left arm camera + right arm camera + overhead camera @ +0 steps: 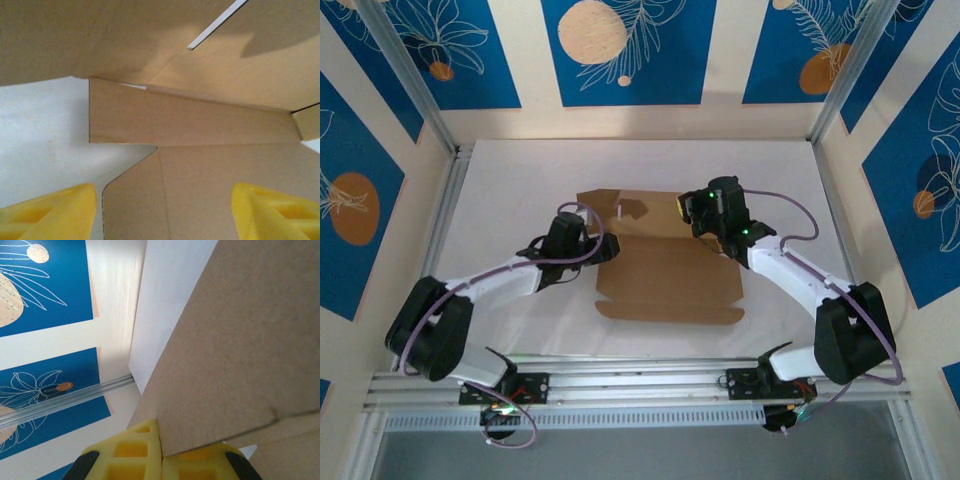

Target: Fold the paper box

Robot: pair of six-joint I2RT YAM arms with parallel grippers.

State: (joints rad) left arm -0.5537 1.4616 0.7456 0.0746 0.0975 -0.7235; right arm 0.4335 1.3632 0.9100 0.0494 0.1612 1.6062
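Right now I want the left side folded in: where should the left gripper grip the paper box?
Probably the upright left flap of the paper box, by its free vertical edge, coming from the left with the open left gripper. That edge stands clear of the table; the right gripper holds the right panel.

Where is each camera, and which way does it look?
Top external: above and behind the robot, looking down on the table and paper box; left arm and right arm show.
Left wrist: on the left arm, facing the box's flaps; open left gripper shows.
Right wrist: on the right arm, looking past a raised flap at blue wall panels; right gripper pinches it.
Top and left wrist share the slit.
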